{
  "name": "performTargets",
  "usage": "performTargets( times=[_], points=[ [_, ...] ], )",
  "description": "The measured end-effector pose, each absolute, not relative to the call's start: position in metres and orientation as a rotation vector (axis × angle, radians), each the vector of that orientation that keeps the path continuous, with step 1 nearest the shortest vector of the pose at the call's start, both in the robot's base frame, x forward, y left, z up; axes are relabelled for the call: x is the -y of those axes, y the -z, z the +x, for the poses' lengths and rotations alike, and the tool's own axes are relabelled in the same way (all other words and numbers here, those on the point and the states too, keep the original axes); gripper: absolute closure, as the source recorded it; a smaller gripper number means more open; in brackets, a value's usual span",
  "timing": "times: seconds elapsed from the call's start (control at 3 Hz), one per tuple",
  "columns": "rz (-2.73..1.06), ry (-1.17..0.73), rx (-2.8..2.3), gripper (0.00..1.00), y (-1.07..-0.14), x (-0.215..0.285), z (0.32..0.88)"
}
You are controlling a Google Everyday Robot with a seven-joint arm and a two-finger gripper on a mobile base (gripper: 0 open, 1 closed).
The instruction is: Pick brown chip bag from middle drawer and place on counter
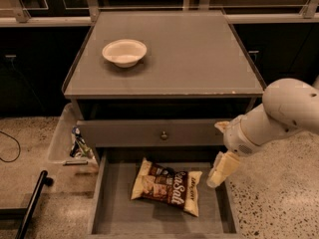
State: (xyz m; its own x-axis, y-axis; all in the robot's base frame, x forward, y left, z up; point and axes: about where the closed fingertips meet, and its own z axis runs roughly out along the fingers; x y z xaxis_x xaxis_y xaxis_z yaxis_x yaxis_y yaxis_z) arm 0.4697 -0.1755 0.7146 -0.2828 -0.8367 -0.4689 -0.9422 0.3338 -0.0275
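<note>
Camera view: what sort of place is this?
Likely an office kitchenette or test kitchen: a grey counter with a white bowl, an open drawer holding a chip bag, a speckled hard floor. The pincer hangs at the drawer's right edge.

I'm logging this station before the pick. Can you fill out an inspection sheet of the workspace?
Surface: counter, grey, carries a white bowl on its left part.
Job's things: brown chip bag lies flat in the open middle drawer, not held.
Clutter: clear bin left of the cabinet, with a colourful wrapper inside.
Grippers: gripper hangs over the drawer's right side, right of the bag and apart from it.
Cables: dark cable on the floor, far left.
Surroundings: speckled floor; black bar at lower left.
</note>
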Motion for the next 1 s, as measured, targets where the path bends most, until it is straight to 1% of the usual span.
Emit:
performTargets(
  times=[0.33, 0.67, 1.0],
  points=[
    [-1.504, -0.437, -2.146, 0.00, -0.682, 0.164, 0.488],
    [-1.504, -0.437, -2.146, 0.00, -0.682, 0.164, 0.488],
    [-1.477, -0.441, -2.141, 0.00, -0.657, 0.159, 0.487]
  ],
)
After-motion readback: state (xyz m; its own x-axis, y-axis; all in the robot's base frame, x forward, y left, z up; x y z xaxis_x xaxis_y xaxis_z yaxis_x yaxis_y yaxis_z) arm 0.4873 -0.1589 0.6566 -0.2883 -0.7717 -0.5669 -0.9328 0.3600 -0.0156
